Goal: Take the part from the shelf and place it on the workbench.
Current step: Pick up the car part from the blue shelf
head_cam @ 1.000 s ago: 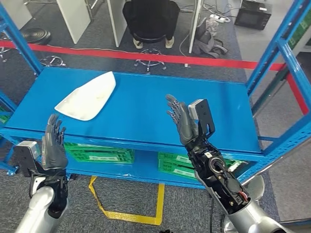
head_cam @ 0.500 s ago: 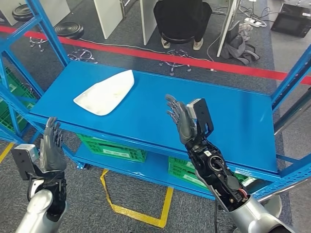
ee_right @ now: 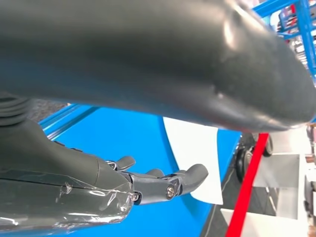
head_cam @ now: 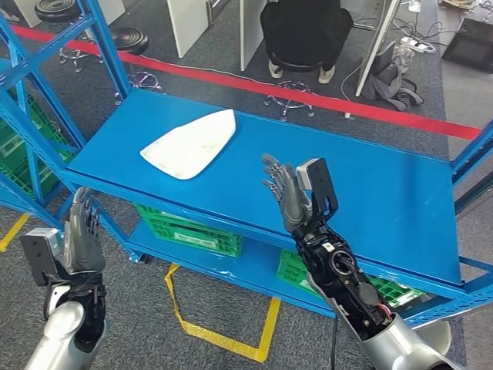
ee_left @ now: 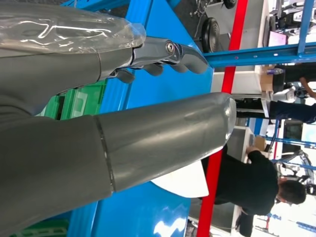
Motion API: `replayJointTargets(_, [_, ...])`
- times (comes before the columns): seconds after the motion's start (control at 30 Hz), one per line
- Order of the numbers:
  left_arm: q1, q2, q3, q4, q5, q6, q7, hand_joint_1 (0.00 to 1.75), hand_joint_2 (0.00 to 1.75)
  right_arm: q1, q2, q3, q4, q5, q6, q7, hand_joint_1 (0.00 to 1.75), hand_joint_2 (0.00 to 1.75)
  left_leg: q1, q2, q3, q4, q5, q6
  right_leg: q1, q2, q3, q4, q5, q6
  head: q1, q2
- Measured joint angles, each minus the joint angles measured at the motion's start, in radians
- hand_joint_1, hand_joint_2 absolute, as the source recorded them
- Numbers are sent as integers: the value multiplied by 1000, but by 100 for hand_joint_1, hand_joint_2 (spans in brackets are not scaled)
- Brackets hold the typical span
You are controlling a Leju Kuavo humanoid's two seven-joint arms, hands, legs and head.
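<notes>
The white part (head_cam: 189, 143) lies flat on the top board of the blue shelf (head_cam: 372, 193), toward the far left corner of this board, and nothing touches it. It is a thin, curved piece with one pointed end and one wider end. The right hand (head_cam: 285, 193) is raised over the front middle of the shelf board, to the right of the part and well apart from it; its fingers are spread and it holds nothing. The left hand (head_cam: 82, 235) is lower, in front of the left front edge of the shelf, also with its fingers apart and empty. In the right wrist view the white part (ee_right: 195, 158) is seen on the blue board beyond the dark fingers (ee_right: 175, 182). Under the top board there are green crates (head_cam: 192, 231) on a lower level. On the grey floor a yellow line (head_cam: 221, 331) is marked near the shelf, and a red line (head_cam: 360, 104) runs behind it. A person (head_cam: 305, 31) in dark clothes sits beyond the red line.
</notes>
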Motion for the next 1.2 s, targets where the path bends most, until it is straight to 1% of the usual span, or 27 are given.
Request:
replayJointTargets(0.13, [1, 0, 0, -3, -2, -3, 8, 0, 0, 1, 0, 0, 0, -9, -13, 6, 0, 0, -1, 0, 0, 1, 0, 2, -1, 0, 1, -2, 1, 9, 1, 0])
replayJointTargets(0.23, [2, 1, 0, -6, -3, -3, 9, 0, 0, 2, 0, 0, 0, -10, -15, 7, 0, 0, -1, 0, 0, 1, 0, 2, -1, 0, 1, -2, 1, 14, 0, 0])
replayJointTargets(0.57, [12, 5, 0, -21, -11, 0, 13, 0, 0, 2, 0, 4, 0, -14, -11, -4, 0, 0, 1, 0, 1, -1, 1, 2, 4, 0, 1, -2, 1, 14, -8, 0])
replayJointTargets(0.7, [16, 8, 0, -26, -12, 2, 15, 0, 0, 0, 0, 4, 0, -14, -9, -6, 0, 0, -2, 0, -1, 5, -5, 10, -2, -2, 3, -4, 0, 19, -12, 0])
replayJointTargets(0.77, [16, 10, 0, -30, -12, 2, 15, 0, 0, -1, 0, 4, 0, -14, -8, -6, 0, 0, -3, -1, 1, 2, -6, 13, -2, -4, 5, -6, -1, 23, -14, 0])
replayJointTargets(0.8, [17, 10, 0, -32, -12, 2, 15, 0, 0, -2, 0, 4, 0, -14, -8, -6, 0, 0, 0, -2, 5, -4, -4, 16, -3, -3, 4, -4, -4, 25, -13, 0])
replayJointTargets(0.83, [17, 11, 0, -35, -12, 2, 15, 0, 0, -3, 0, 4, 0, -14, -7, -6, 0, 0, 3, -3, 12, -11, -3, 19, -3, 3, -3, 11, -14, 27, -12, 0])
replayJointTargets(0.87, [17, 11, 0, -38, -13, 2, 15, 0, 0, -4, 0, 4, 0, -14, -6, -7, 0, 0, 7, -3, 20, -19, -1, 22, -3, 11, -17, 43, -32, 29, -9, 0])
replayJointTargets(0.9, [18, 11, 0, -39, -13, 2, 15, 0, 0, -4, 0, 4, 0, -14, -5, -7, 0, 0, 10, -3, 27, -24, -1, 25, -4, 21, -45, 104, -61, 31, -5, 0])
replayJointTargets(0.93, [17, 11, 0, -40, -14, 2, 15, 0, 0, -3, 0, 4, 0, -14, -5, -7, 0, 0, 10, -4, 31, -25, -3, 27, -5, 29, -82, 181, -93, 34, -1, 0])
replayJointTargets(0.97, [18, 11, 0, -40, -14, 2, 16, 0, 0, -2, 0, 4, 0, -14, -5, -7, 0, 0, 10, -6, 33, -25, -5, 28, -7, 33, -120, 253, -119, 37, 2, 0])
replayJointTargets(1.0, [19, 10, 0, -40, -13, 2, 16, 0, 0, 0, 0, 5, 1, -14, -5, -6, 0, 0, 10, -9, 34, -25, -7, 27, -10, 34, -150, 305, -131, 41, 4, 0])
replayJointTargets(1.03, [20, 10, 0, -40, -13, 2, 16, 0, 0, 1, 0, 5, 1, -14, -4, -6, 0, 0, 11, -13, 36, -24, -10, 25, -15, 34, -161, 312, -119, 44, 6, 0])
replayJointTargets(1.07, [20, 10, 0, -40, -13, 2, 16, 0, 0, 1, 0, 6, 1, -14, -4, -6, 0, 0, 13, -17, 39, -22, -13, 21, -20, 33, -151, 281, -90, 46, 7, 0])
replayJointTargets(1.1, [21, 10, 0, -40, -13, 2, 16, 0, 0, 1, 0, 6, 2, -14, -5, -6, 0, 0, 16, -22, 43, -19, -18, 15, -25, 33, -126, 218, -47, 50, 9, 0])
replayJointTargets(1.13, [21, 11, 0, -40, -13, 2, 17, 0, 0, 1, 0, 5, 2, -14, -5, -6, 0, 0, 19, -26, 45, -14, -23, 7, -30, 36, -93, 145, -15, 56, 12, 0])
replayJointTargets(1.17, [21, 11, 0, -40, -13, 2, 17, 0, 0, 0, 0, 5, 3, -14, -5, -6, 0, 0, 19, -30, 43, -6, -29, -1, -32, 41, -66, 87, 4, 58, 16, 0])
replayJointTargets(1.2, [21, 11, 0, -41, -13, 2, 17, 0, 0, 0, 0, 6, 3, -14, -4, -6, 0, 0, 18, -33, 40, 1, -33, -9, -32, 45, -47, 50, 12, 56, 17, 0])
